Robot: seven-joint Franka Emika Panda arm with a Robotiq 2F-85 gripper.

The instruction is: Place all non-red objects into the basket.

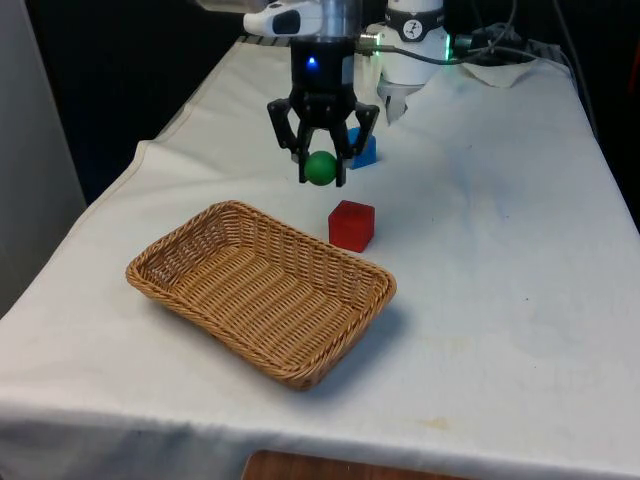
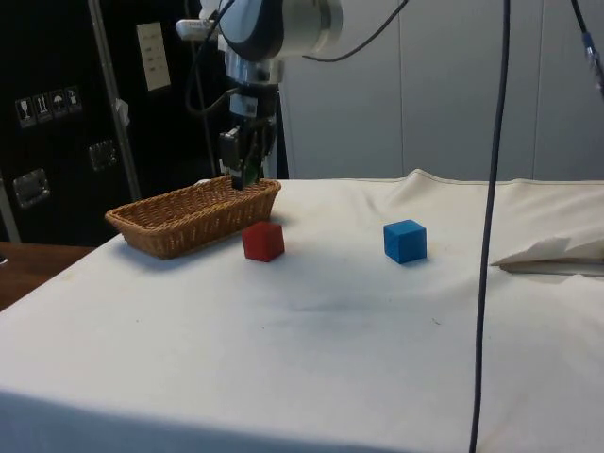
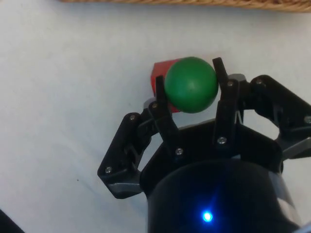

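My gripper is shut on a green ball and hangs above the cloth, just beyond the far rim of the wicker basket. In the wrist view the green ball sits between the fingers, with the red cube partly hidden beneath it. The red cube rests on the table beside the basket's far right corner. A blue cube lies farther back, partly hidden by the gripper. From the side, the gripper hovers by the basket, with the red cube and blue cube on the cloth.
The robot's base stands at the table's far end. A crumpled fold of white cloth lies near the table's edge in the side view. Cables hang down in front of the side view.
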